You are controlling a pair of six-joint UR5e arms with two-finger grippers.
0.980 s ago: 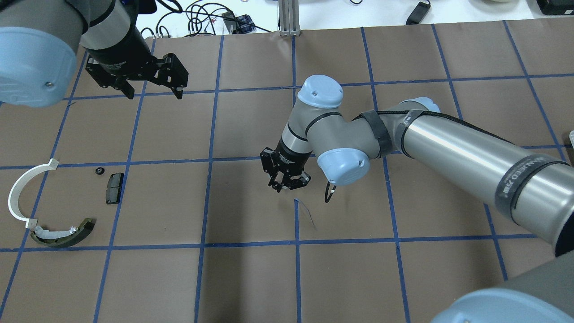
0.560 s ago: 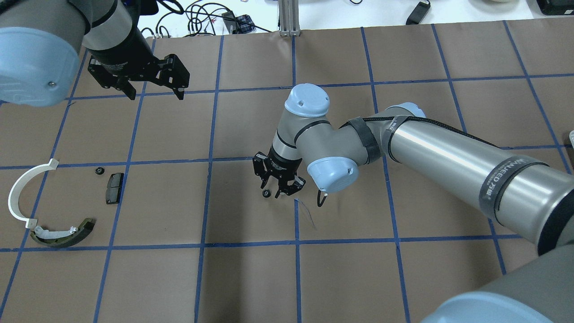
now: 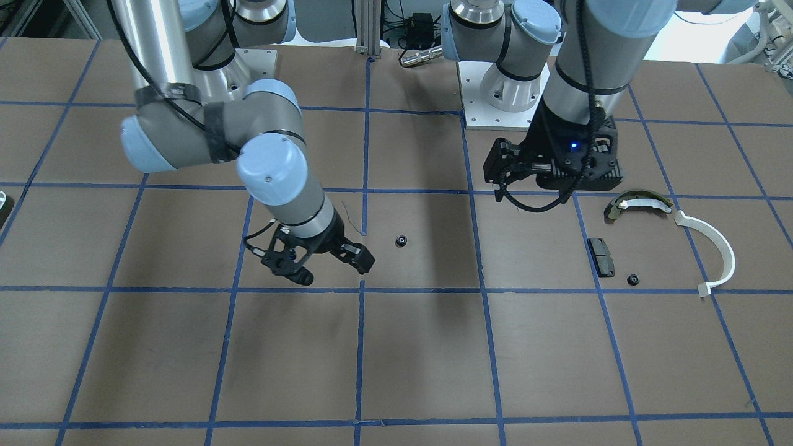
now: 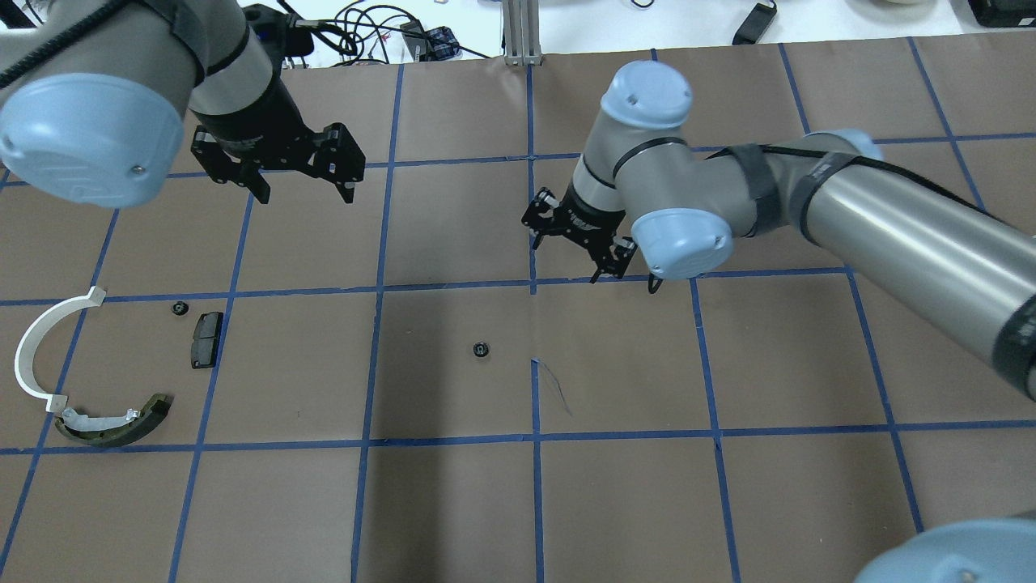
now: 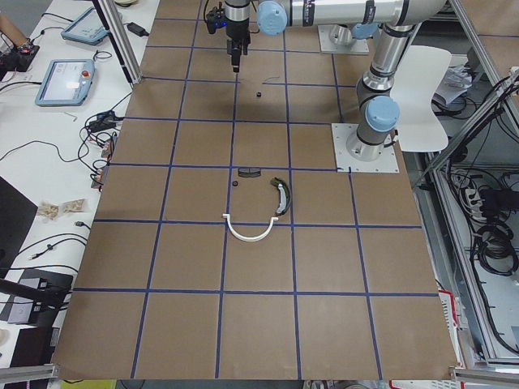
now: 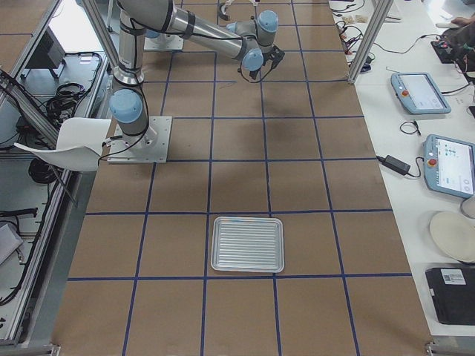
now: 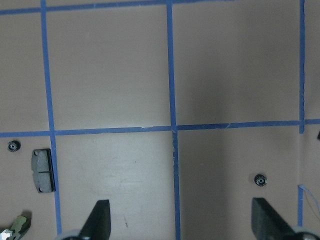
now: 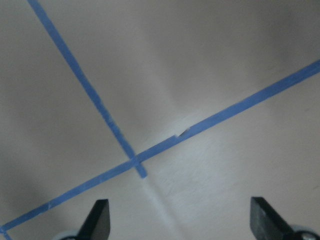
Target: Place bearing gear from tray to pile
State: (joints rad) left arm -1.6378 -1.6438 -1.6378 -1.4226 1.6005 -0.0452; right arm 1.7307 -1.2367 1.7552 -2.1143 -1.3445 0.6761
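Seen from above, the pile lies at the far left of the brown table (image 4: 453, 502): a white half-ring strip (image 4: 20, 356), an olive-and-white curved shoe (image 4: 133, 425) just below it, a flat black pad (image 4: 207, 339) and a tiny black round piece (image 4: 179, 308) beside the pad. Above and to the right of these parts, the left gripper (image 4: 306, 194) hangs over the table, its two fingers spread wide with nothing between them. Farther right, near the middle of the table, the bearing gear (image 4: 481, 350) lies alone on the paper, well apart from the pile and touched by neither arm. To its upper right, the right gripper (image 4: 566, 261) is raised, its fingers also spread and holding nothing. The metal tray (image 6: 247, 244) shows whole only in the right side view, well away from both arms. The gear appears to be parked halfway, so the remaining step is probably the left arm's: centre its spread fingers over the small, low part, descend almost to the paper, pinch it, and carry it left to the pile.
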